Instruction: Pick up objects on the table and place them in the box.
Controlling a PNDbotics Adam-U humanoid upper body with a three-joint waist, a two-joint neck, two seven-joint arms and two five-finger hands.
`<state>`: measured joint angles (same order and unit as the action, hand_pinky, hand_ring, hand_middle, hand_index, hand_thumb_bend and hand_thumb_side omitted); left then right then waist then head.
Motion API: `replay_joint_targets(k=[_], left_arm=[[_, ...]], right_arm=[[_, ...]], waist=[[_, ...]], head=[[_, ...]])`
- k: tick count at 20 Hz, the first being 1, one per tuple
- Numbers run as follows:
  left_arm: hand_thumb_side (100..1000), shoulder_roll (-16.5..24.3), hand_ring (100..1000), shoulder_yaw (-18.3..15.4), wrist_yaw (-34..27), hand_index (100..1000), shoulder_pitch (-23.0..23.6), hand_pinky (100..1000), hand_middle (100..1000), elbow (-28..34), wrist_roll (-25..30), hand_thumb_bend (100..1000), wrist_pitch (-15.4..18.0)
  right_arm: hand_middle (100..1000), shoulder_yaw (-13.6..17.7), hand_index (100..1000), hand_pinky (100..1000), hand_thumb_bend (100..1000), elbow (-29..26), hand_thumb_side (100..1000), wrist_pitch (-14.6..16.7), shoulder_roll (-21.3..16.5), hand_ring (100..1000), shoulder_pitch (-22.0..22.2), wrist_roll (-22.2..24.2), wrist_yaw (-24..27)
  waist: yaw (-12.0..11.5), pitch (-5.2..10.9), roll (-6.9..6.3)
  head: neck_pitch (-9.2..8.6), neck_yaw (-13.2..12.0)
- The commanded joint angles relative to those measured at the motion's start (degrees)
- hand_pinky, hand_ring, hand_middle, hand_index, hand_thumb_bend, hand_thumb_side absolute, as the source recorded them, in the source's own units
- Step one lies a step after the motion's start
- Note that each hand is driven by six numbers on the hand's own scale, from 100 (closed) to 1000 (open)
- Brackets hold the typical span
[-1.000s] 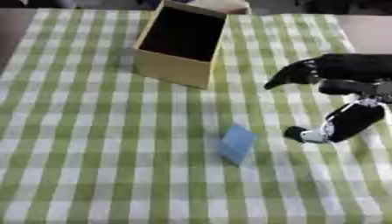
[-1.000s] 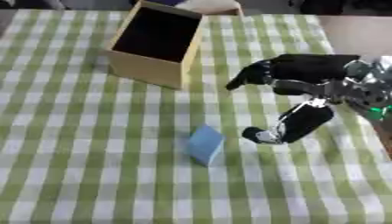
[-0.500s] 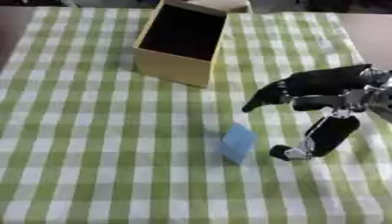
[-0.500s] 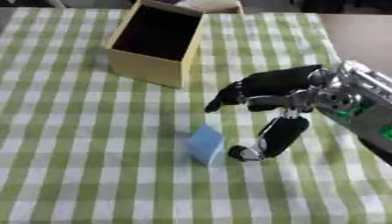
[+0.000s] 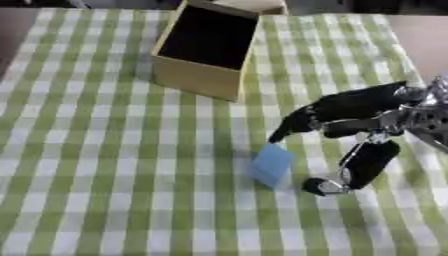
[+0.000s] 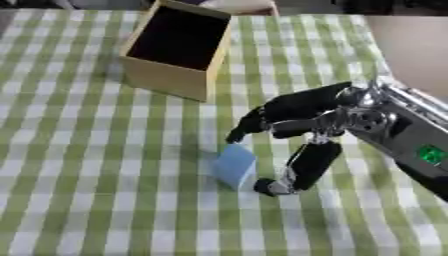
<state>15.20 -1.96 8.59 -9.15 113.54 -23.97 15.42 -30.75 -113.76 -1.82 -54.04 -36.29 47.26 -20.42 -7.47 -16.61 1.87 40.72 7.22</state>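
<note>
A small light-blue block (image 5: 271,164) stands on the green-and-white checked cloth near the middle. My right hand (image 5: 350,115) reaches in from the right and hovers over it, open, with the fingers (image 5: 293,125) stretched above the block's far side and the thumb (image 5: 354,167) hanging down just to its right. Nothing is in the hand. An open cardboard box (image 5: 206,47) with a dark inside stands at the back, left of the hand. My left hand shows in no view.
The checked tablecloth (image 5: 96,165) covers the table, empty at the left and front. A brown surface (image 6: 407,45) lies beyond the cloth's right edge. My right forearm (image 6: 420,150) with a green mark runs off to the lower right.
My right hand has moved left and down toward the blue block, its fingers now over the block and the thumb beside it. The block and box have not moved.
</note>
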Motion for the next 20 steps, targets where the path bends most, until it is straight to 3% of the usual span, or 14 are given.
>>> replay_joint_targets(k=[1, 10, 20], left_arm=[[631, 0.66, 609, 0.03, -0.18, 679, -0.76, 625, 603, 1.05, 0.30, 240, 0.03], [635, 0.53, 608, 0.17, -0.24, 679, -1.02, 624, 602, 1.05, 0.64, 236, -0.10], [639, 0.32, 606, 0.31, -0.44, 677, -1.44, 623, 600, 1.05, 0.89, 230, -0.11]], right_arm=[[860, 0.52, 972, 876, 302, -0.83, 511, 0.57, -0.68, 937, -0.97, -0.26, -1.92], [887, -0.34, 970, 895, 317, -0.19, 527, 2.74, 0.65, 970, -2.25, -0.19, -4.82], [892, -1.43, 964, 894, 321, 4.76, 535, 5.09, 2.50, 979, -2.55, 0.95, -6.53]], waist=[[-0.03, 0.75, -0.14], [-0.39, 0.09, -0.15], [-0.95, -0.87, -0.30]], head=[[-0.59, 0.14], [-0.97, 0.30], [-1.45, 0.80]])
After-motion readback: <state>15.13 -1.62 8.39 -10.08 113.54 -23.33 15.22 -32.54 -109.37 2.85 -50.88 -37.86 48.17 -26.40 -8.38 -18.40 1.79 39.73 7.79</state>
